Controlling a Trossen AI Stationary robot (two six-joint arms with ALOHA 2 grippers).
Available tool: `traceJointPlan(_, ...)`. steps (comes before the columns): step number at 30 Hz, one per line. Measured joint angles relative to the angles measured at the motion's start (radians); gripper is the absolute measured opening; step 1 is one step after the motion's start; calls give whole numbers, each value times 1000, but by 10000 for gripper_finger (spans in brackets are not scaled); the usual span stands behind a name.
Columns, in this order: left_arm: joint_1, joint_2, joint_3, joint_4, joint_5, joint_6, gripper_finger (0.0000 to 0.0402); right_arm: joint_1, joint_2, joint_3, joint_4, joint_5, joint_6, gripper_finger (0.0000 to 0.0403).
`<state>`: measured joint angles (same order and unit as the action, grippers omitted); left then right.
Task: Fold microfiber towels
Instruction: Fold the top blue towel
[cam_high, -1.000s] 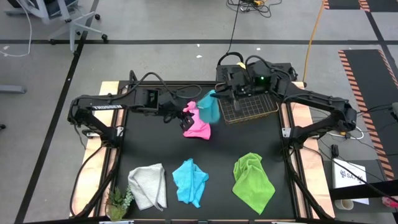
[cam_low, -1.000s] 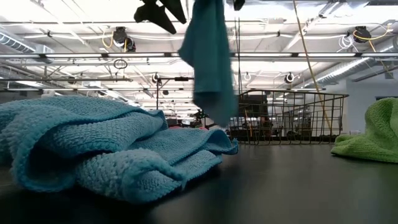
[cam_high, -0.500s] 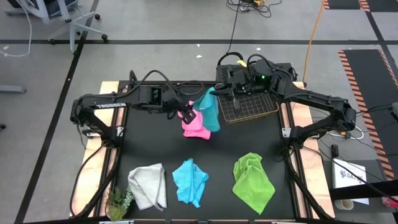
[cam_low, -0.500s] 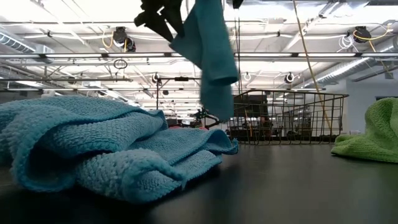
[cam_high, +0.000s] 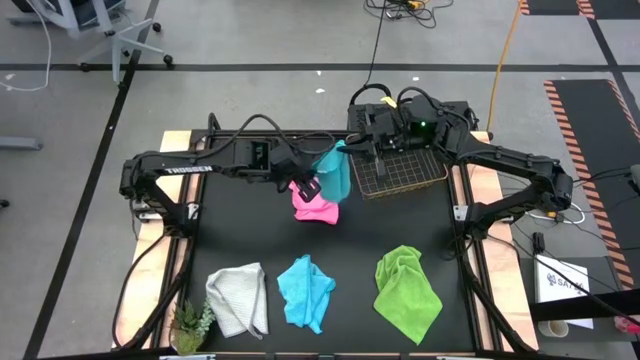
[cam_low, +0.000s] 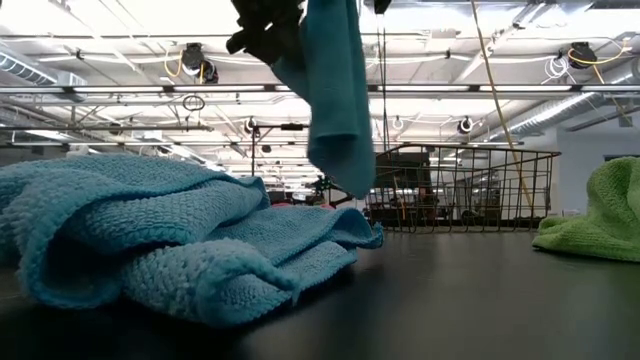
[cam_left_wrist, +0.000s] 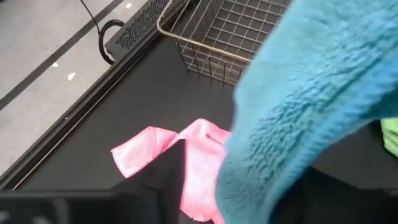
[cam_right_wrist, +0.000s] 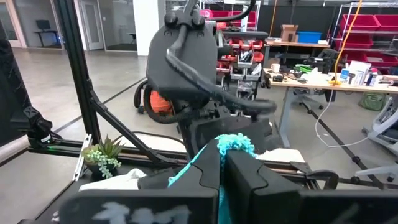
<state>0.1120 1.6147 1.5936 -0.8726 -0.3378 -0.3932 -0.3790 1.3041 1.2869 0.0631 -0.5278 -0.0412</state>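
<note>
A: Five towels in all. Starting at the left of the table's front row, what lies there?

B: A white-grey towel (cam_high: 239, 297) lies crumpled beside a small green plant (cam_high: 190, 325) at the front corner. Next comes a light blue towel (cam_high: 305, 290), also bunched up, and then a lime green towel (cam_high: 407, 291), all three well apart from one another.

A: And farther back?

B: A pink towel (cam_high: 316, 204) lies on the black table (cam_high: 240, 230) near the middle. Just above it hangs the second light blue towel (cam_high: 334, 174), lifted clear of the surface.

A: Who holds it?

B: The right gripper (cam_right_wrist: 222, 163) pinches its top corner, jaws clamped tight with a tuft of cloth sticking out between them. It sits over the left edge of the wire basket (cam_high: 403, 175).

A: The left gripper?

B: The left gripper (cam_high: 307, 186) reaches in from the left to the hanging towel's side, right against the cloth. Its fingers are partly apart, but I cannot tell whether they have hold of the towel.
</note>
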Motion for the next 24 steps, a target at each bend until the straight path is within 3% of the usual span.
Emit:
traceJointPlan(3, 0, -5, 0, -8, 0, 35, 54, 0, 0, 0, -23, -6, 22, 0)
traceJointPlan(5, 3, -19, -1, -51, -5, 52, 16, 0, 0, 0, -67, -61, 50, 0)
traceJointPlan(11, 19, -120, 1, -203, -63, 27, 5, 0, 0, 0, -184, -192, 116, 0)
traceJointPlan(24, 17, -307, 2, -216, -192, 33, 3, -64, 14, 0, -161, -187, 66, 0)
